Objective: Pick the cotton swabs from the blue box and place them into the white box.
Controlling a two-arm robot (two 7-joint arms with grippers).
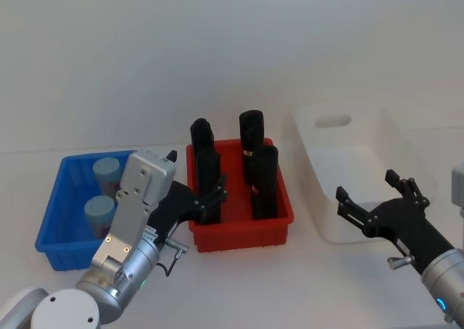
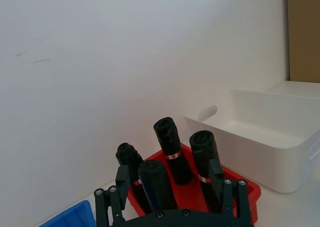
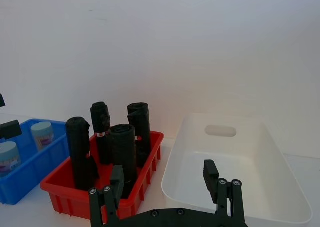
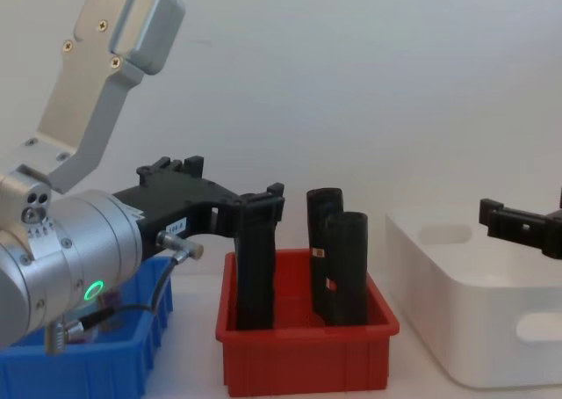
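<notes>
Clearly, the left gripper (image 1: 196,175) is spread wide and holds nothing. It hovers over the gap between the blue box (image 1: 49,227) and the red bin (image 1: 239,236), at the bin's left rim. Its fingers point forward toward the black rolls (image 1: 262,180) standing in the bin. One fingertip overlaps the near-left roll in the head view; whether it touches cannot be told.

The right gripper (image 1: 368,186) is also wide open and empty. It hangs above the near end of the white box (image 1: 319,130), and its fingers aim forward over the box's floor.

The swabs (image 1: 98,211) are two jars, both in the blue box on the robot's left. One stands toward the far end and the other nearer, well apart from either gripper. Each stands upright with its pale lid up, so the long axis is vertical.

The left arm rises from the lower left corner of the head view. Its silver forearm link slants up and forward over the blue box's right side, and the wrist bends to carry the gripper across toward the red bin. The right arm enters from the lower right corner, its wrist angled forward and inward toward the white box. All three containers sit in a row on the table (image 1: 239,285): blue, red, white, from left to right.
</notes>
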